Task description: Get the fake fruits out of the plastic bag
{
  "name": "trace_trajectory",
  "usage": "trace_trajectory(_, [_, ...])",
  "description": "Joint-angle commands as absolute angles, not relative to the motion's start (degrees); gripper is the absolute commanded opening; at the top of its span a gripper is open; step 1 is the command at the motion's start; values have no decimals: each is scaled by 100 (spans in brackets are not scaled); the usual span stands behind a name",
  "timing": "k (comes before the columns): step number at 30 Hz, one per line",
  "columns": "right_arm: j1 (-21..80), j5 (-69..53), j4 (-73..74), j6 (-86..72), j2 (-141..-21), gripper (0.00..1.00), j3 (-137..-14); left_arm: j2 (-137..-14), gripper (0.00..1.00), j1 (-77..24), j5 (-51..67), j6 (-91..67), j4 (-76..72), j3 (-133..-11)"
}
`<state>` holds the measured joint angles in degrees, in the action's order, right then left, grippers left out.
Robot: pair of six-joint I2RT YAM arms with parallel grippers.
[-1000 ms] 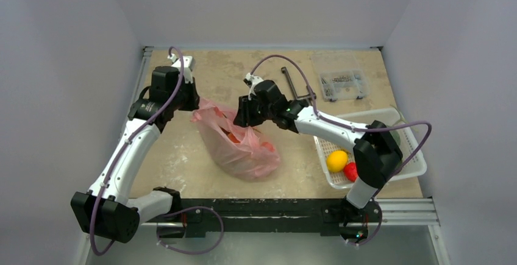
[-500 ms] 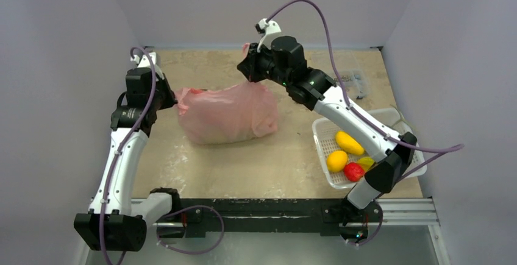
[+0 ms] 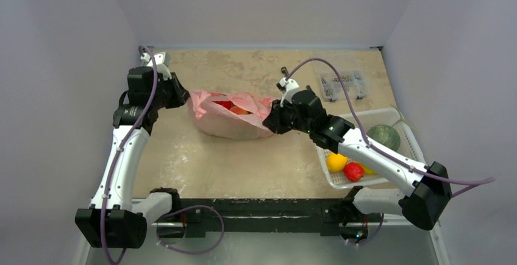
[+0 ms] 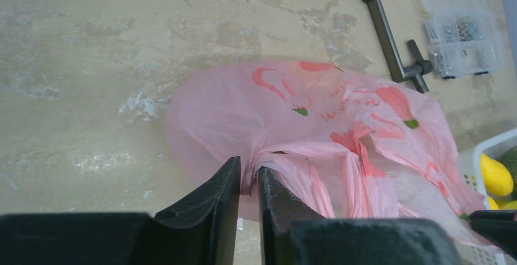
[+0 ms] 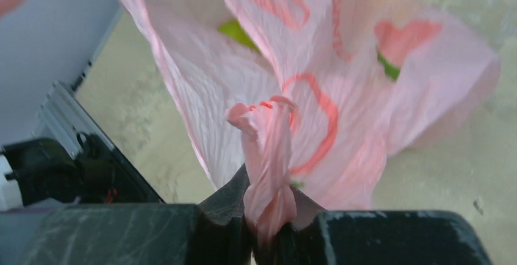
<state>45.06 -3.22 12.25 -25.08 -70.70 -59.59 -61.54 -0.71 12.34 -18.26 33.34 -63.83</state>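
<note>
The plastic bag [image 3: 235, 125] now lies low on the worktop [image 3: 244, 173], slung between the two arms. Half a second ago it hung taut toward the far wall, lifted by the right arm, and looked closed from above. Since then the right arm has come down and toward the middle, and the film has slackened and spread. Red and orange fruits [image 3: 233, 106] now show in the mouth; their kinds cannot be told.

The open mouth probably means the contents can be reached or tipped out, though both hands are taken up.

The bag's long axis runs left to right, handle to handle. Its mouth faces up and slightly toward the far wall, and its belly sags toward the near edge.

The left hand [image 4: 249, 183] is pressed together on the twisted left handle. The right hand [image 5: 268, 222] pinches the bunched right handle.

Off to the right, apart from the bag, a white lattice basket [image 3: 416, 155] holds a green melon [image 3: 383, 137] and some yellow and red fruits.
</note>
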Motion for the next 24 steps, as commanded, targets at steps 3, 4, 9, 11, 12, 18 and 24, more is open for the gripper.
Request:
trace_trajectory(3, [4526, -901, 1201, -2739, -6417, 17, -5291, -5923, 54, -8, 1921, -1655, 2837, -6248])
trace_trajectory(4, [4540, -972, 1176, -2757, -6356, 20, -5217, -5879, 63, -2, 1953, -1621, 2857, -6253])
trace_trajectory(9, [4581, -861, 1079, -2740, -6159, 47, -5047, -5532, 84, -321, 1935, -1117, 2992, -6193])
trace_trajectory(11, [4579, -747, 1114, -2717, -6105, 55, -5094, -5473, 92, -826, 1520, -773, 3409, -6358])
trace_trajectory(12, [4584, -703, 1127, -2705, -6074, 58, -5121, -5484, 95, -1051, 1122, -742, 3777, -6557])
trace_trajectory(18, [4579, -425, 1189, -2450, -6034, 72, -5243, -5266, 100, -1610, 117, -955, 5086, -7171])
trace_trajectory(24, [4580, -338, 1322, -2225, -6113, 85, -5420, -5564, 99, -2737, -1681, -1248, 6147, -7690])
